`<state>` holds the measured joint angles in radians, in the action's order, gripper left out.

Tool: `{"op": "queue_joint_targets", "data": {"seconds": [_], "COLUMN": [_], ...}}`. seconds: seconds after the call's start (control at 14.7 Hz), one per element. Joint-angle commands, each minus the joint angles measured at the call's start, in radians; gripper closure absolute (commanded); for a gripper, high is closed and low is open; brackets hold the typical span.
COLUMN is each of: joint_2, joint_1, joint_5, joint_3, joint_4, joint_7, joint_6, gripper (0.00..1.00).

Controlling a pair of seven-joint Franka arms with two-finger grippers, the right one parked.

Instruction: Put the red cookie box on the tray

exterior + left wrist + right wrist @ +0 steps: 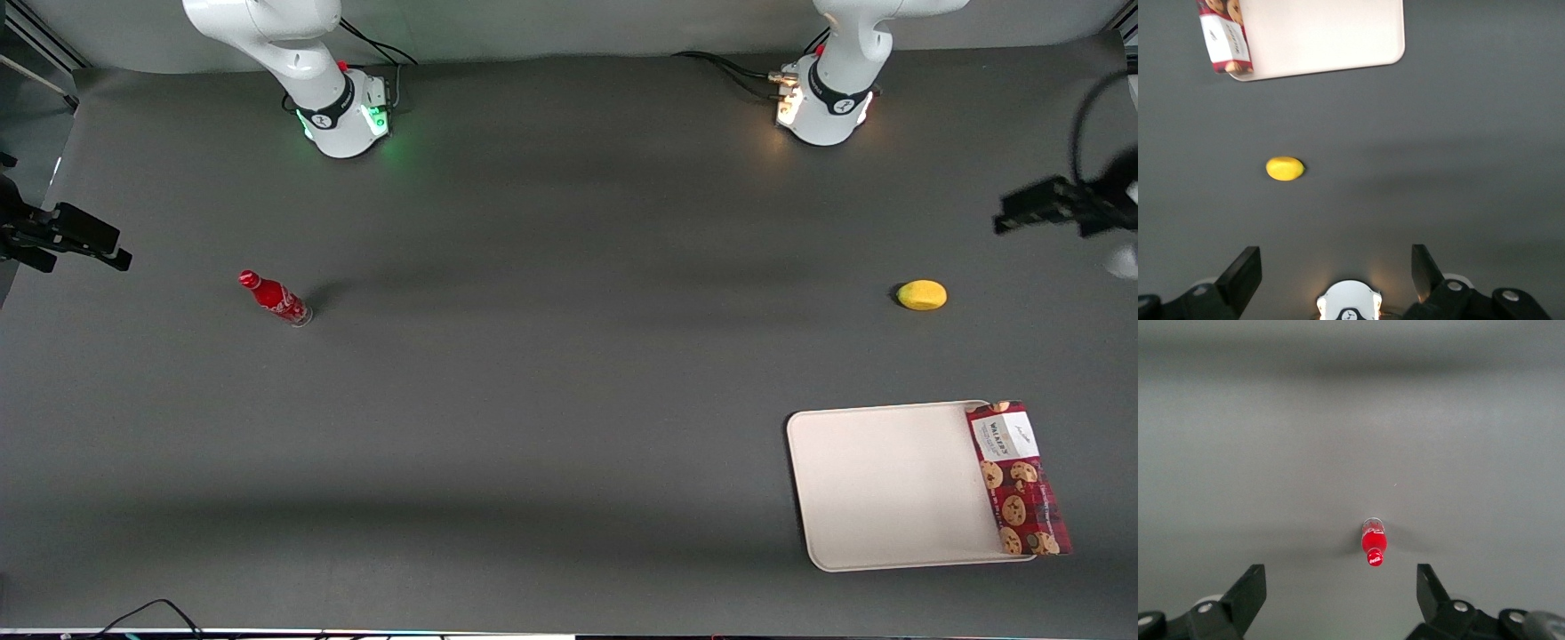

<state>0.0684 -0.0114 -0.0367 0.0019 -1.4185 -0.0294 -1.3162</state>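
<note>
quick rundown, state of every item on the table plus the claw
red cookie box: lying flat along the tray's edge, partly over the rim, not gripped
tray: flat on the table, bare apart from the box at its edge
lemon: resting on the table, apart from the tray
red soda bottle: standing upright, capped
claw: open, holding nothing, raised above the table

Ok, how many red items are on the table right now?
2. The red cookie box lies along the tray's edge, overhanging it; the red soda bottle stands toward the parked arm's end. The claw hovers open, holding nothing.
</note>
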Motion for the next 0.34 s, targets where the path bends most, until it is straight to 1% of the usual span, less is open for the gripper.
{"op": "queue_joint_targets", "data": {"seconds": [0.0, 0.27], "joint_2": [-0.179, -0.115], "joint_1": [-0.002, 0.007], "joint_5": [0.038, 0.035], "joint_3": [-0.028, -0.016], "joint_4": [-0.257, -0.146], "joint_7": [0.037, 0.011], "joint_6": [-0.106, -0.097], "gripper": [0.00, 0.00]}}
